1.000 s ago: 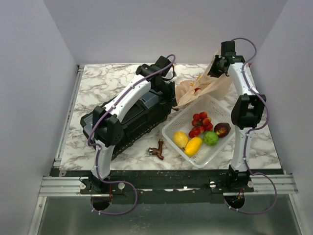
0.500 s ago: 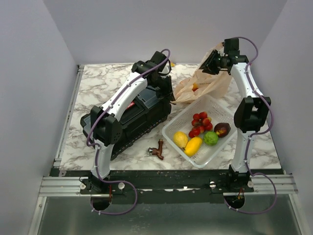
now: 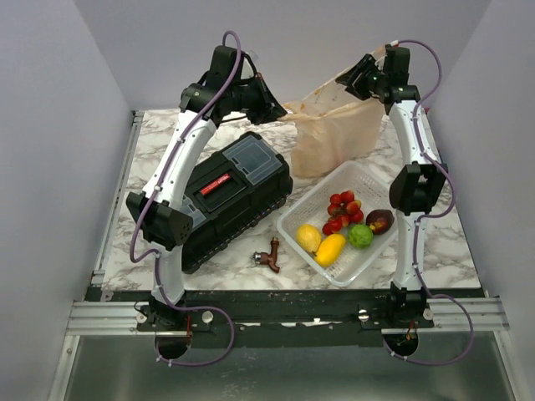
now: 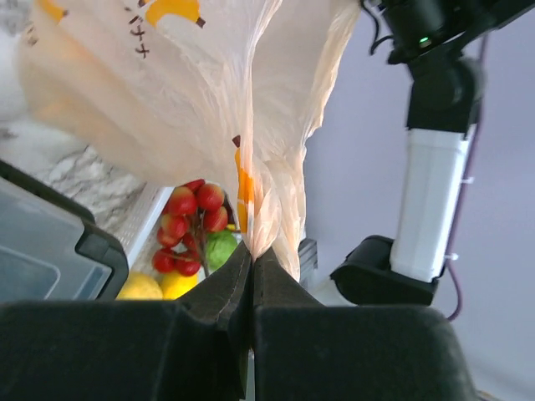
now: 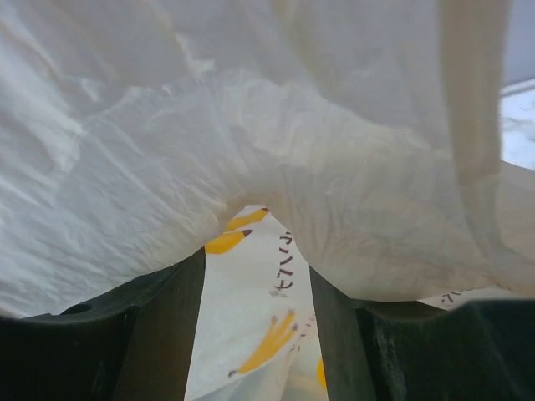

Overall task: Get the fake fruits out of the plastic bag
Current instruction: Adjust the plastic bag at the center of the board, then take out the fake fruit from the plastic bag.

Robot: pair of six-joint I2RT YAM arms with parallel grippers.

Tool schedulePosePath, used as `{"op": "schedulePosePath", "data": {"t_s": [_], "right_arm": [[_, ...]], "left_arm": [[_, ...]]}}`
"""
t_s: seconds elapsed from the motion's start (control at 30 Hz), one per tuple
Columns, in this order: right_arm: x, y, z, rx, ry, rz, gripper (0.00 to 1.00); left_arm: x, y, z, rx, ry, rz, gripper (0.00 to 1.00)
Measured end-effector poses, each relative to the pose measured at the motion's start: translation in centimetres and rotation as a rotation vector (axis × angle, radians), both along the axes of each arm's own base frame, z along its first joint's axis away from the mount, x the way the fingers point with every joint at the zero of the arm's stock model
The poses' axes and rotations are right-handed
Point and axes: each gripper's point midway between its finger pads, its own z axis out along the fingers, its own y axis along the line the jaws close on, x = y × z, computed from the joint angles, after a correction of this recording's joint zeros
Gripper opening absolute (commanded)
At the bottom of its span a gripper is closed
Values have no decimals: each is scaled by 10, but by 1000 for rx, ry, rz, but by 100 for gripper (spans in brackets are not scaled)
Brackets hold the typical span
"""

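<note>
The plastic bag [image 3: 334,138], tan with yellow banana print, hangs in the air between my two grippers at the back of the table. My left gripper [image 3: 274,111] is shut on its left edge; in the left wrist view the jaws [image 4: 252,251] pinch the film [image 4: 167,83]. My right gripper [image 3: 355,79] is part open inside the bag's mouth; in its wrist view film [image 5: 251,125] lies between and over the fingers [image 5: 256,263]. Red berries [image 3: 343,209], lemon [image 3: 308,238], mango [image 3: 330,249] and lime [image 3: 360,236] lie in the white basket [image 3: 365,177]. Some fruit is inside the bag.
A maroon-brown fruit [image 3: 380,220] lies in the basket too. A black toolbox [image 3: 221,196] lies left of the basket, under my left arm. A small brown metal piece [image 3: 269,255] sits near the front edge. Walls close in at the back and sides.
Both grippers have risen and lifted the bag off the table. My left gripper went up and back from over the toolbox, and the bag now hangs stretched between the two.
</note>
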Motion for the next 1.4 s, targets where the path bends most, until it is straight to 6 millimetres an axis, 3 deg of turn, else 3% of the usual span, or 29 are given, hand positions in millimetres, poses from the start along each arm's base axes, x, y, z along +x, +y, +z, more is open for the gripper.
{"op": "schedulePosePath", "data": {"t_s": [0.2,0.3,0.37,0.5,0.6,0.67,0.83,1.0,1.1,1.27,1.4], "right_arm": [[20,12,41,176,-126,-13,55],[17,17,55,224,-153,9,57],[8,20,55,233,-131,26,62],[-26,22,32,210,-25,56,79],[-55,21,5,169,72,78,89],[-71,20,-13,137,128,95,93],[-106,14,-48,46,237,129,96],[-132,8,-71,-70,271,130,91],[-145,6,-90,-138,291,114,78],[-148,10,-116,-205,290,94,79],[-135,23,-109,-189,224,90,82]], "left_arm": [[2,-1,28,-62,-75,-8,0],[-1,-4,35,-80,-94,-29,0],[-5,-5,34,-79,-96,-39,0],[-20,-4,4,-44,-13,-63,0],[-40,-10,-45,28,93,-105,0],[-56,-19,-77,71,161,-142,0],[-93,-30,-125,142,272,-212,0],[-108,-33,-124,152,266,-236,0],[-110,-34,-117,146,242,-241,0],[-110,-35,-114,152,227,-236,0],[-108,-35,-116,160,226,-228,0]]}}
